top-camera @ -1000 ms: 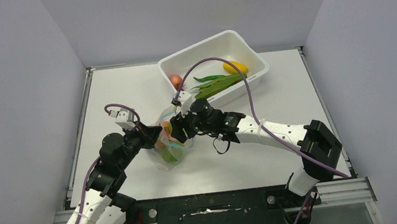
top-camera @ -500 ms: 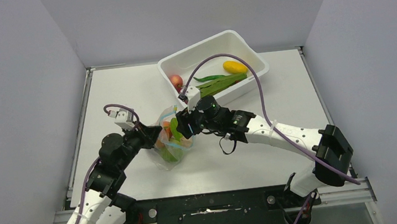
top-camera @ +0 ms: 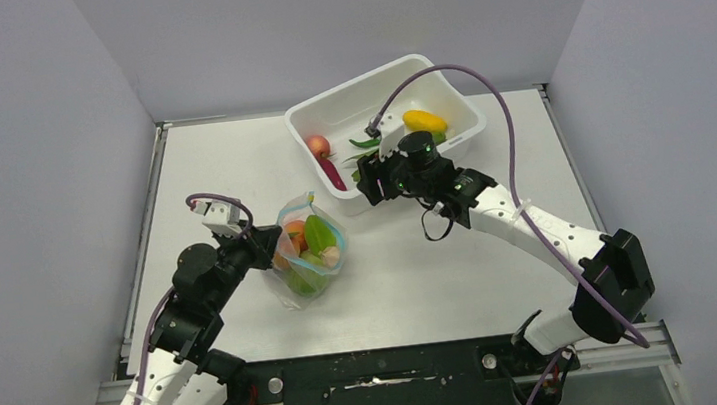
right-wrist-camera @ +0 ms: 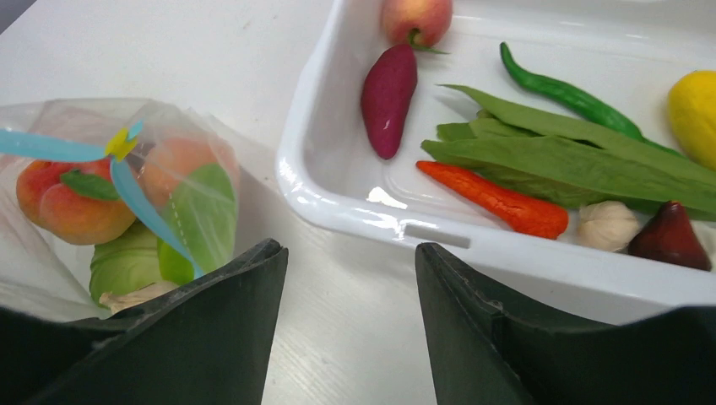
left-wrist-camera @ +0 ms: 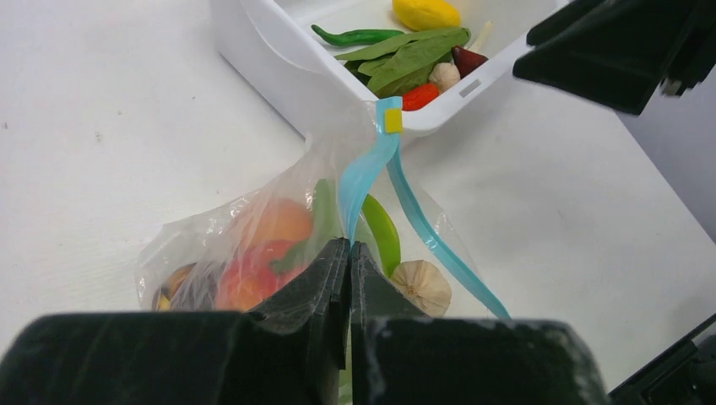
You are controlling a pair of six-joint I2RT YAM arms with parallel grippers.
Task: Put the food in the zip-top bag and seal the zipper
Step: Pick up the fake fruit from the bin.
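Observation:
The zip-top bag (top-camera: 306, 256) stands on the table with its mouth open, holding peaches (left-wrist-camera: 274, 224), a green pepper (left-wrist-camera: 384, 232) and a pale garlic bulb (left-wrist-camera: 425, 285). Its blue zipper (left-wrist-camera: 365, 173) carries a yellow slider (left-wrist-camera: 393, 121). My left gripper (left-wrist-camera: 349, 246) is shut on the bag's rim at the left side (top-camera: 269, 247). My right gripper (right-wrist-camera: 350, 249) is open and holds nothing, hovering over the table just in front of the tub's near-left wall (top-camera: 366, 184). More food lies in the tub: a purple root (right-wrist-camera: 388, 89), an orange carrot (right-wrist-camera: 498, 198) and a dark fruit (right-wrist-camera: 671, 236).
The white tub (top-camera: 325, 115) sits at the back right, its rim (right-wrist-camera: 355, 202) right before my right fingers. It also holds a peach (right-wrist-camera: 415, 17), a green chilli (right-wrist-camera: 566, 93), green leaves (right-wrist-camera: 574, 156), a garlic bulb (right-wrist-camera: 606, 224) and a yellow lemon (right-wrist-camera: 697, 105).
My right gripper has drawn out of the bag's mouth and swung back and right to the tub's front wall. The left gripper keeps its hold on the rim.

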